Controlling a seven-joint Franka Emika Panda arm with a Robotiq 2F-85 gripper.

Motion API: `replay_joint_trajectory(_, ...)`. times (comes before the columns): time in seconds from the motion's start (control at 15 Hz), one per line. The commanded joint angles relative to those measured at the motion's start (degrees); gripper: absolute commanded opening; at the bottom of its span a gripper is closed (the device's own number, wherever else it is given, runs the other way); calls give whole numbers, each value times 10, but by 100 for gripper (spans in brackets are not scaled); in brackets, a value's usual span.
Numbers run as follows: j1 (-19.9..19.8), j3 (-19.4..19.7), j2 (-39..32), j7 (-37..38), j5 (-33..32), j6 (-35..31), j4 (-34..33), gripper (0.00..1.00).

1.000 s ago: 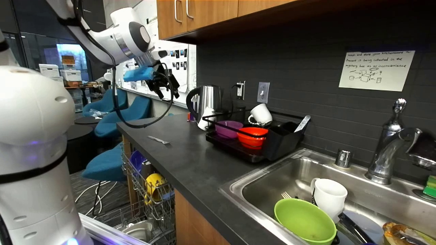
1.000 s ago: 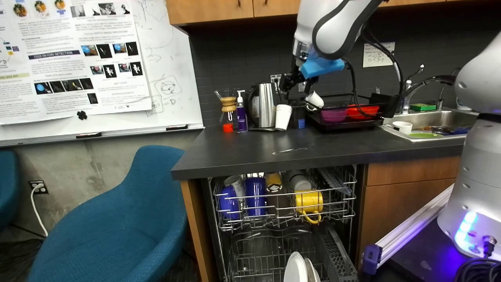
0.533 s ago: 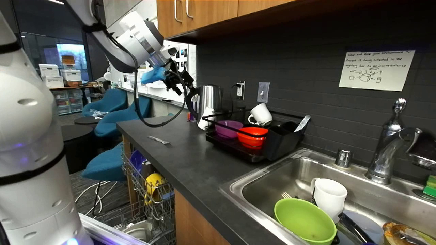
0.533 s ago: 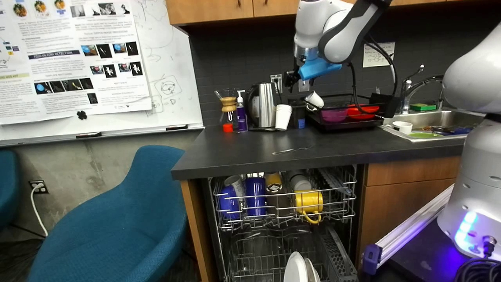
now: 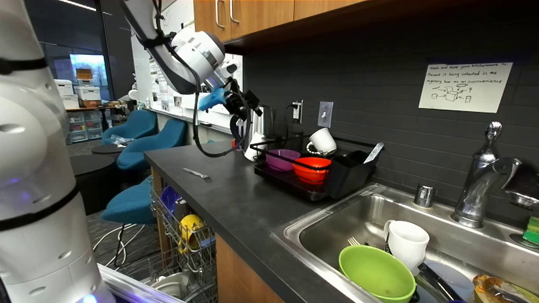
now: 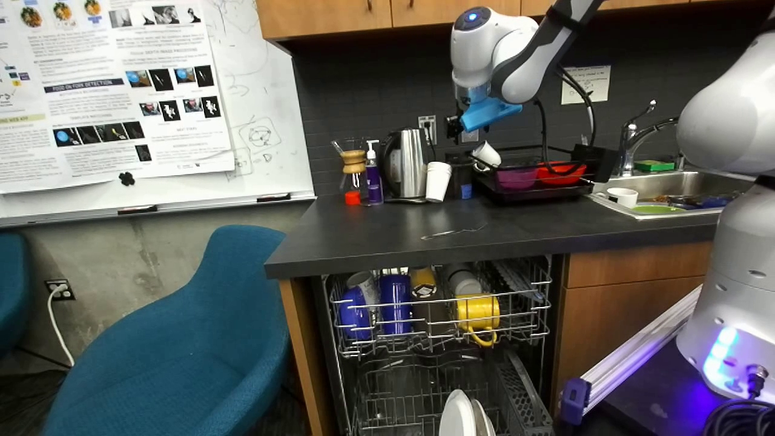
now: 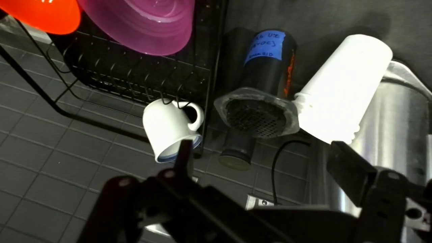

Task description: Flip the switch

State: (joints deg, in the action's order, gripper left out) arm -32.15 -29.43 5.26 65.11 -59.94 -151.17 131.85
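Observation:
A grey wall switch plate with a small toggle (image 5: pixel 325 114) is on the dark tiled wall above the dish rack. In an exterior view the switch plate (image 6: pixel 470 134) is partly hidden behind my gripper (image 6: pixel 454 128). In an exterior view my gripper (image 5: pixel 249 107) is in the air near the kettle top, left of the switch and apart from the wall. In the wrist view my gripper (image 7: pixel 263 157) is open, with nothing between its fingers. A bright plate edge (image 7: pixel 158 229), probably the switch plate, shows behind the left finger; its toggle is hidden there.
A wall outlet (image 5: pixel 297 111) with a plugged cord is beside the switch. A steel kettle (image 6: pixel 413 163), white cups (image 7: pixel 347 84) and a dark container (image 7: pixel 266 67) stand below. The dish rack (image 5: pixel 290 187) holds a white mug (image 5: pixel 323 141) and bowls. Cabinets (image 5: pixel 261 19) hang above.
The arm has moved forward toward the wall, rightward in an exterior view, bringing my gripper in front of the kettle top. The counter items have not moved.

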Motion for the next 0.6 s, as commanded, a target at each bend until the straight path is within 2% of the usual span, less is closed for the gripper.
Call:
replay_joint_trajectory(0.0,-8,-2,-57,16,-58,43,-63,100)
replay_joint_trajectory(0.13,-10,5,-76,1,-76,50,-85,100)
replay_joint_trajectory(0.2,96,118,-83,-7,-78,53,-97,100)
replay_joint_trajectory(0.4,157,205,-99,-3,-69,47,-126,100)
replay_joint_trajectory(0.53,188,249,-115,-3,-52,42,-139,100)
